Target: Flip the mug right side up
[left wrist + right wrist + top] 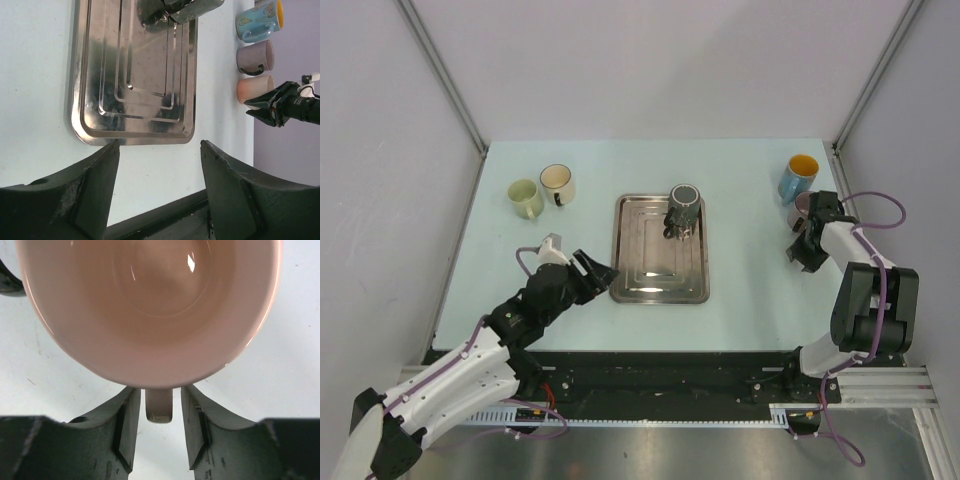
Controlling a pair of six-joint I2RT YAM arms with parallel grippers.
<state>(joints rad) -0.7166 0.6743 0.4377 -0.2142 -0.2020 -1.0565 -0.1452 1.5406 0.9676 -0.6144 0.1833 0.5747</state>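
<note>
A pink mug (150, 305) stands open side up on the table at the right; its inside fills the right wrist view. My right gripper (160, 390) straddles its handle (159, 409) with a thin gap on each side, jaws slightly open. In the top view the right gripper (807, 245) hides this mug. The left wrist view shows the pink mug (255, 89) beside the right gripper (272, 106). A dark mug (683, 207) stands on the steel tray (645, 280). My left gripper (595, 272) is open and empty at the tray's near left corner.
A blue mug with a yellow inside (799, 177) and a mauve mug (802, 206) stand just behind the right gripper. A pale green mug and a cream mug (525, 197) (557, 183) stand at the back left. Walls enclose the table on three sides.
</note>
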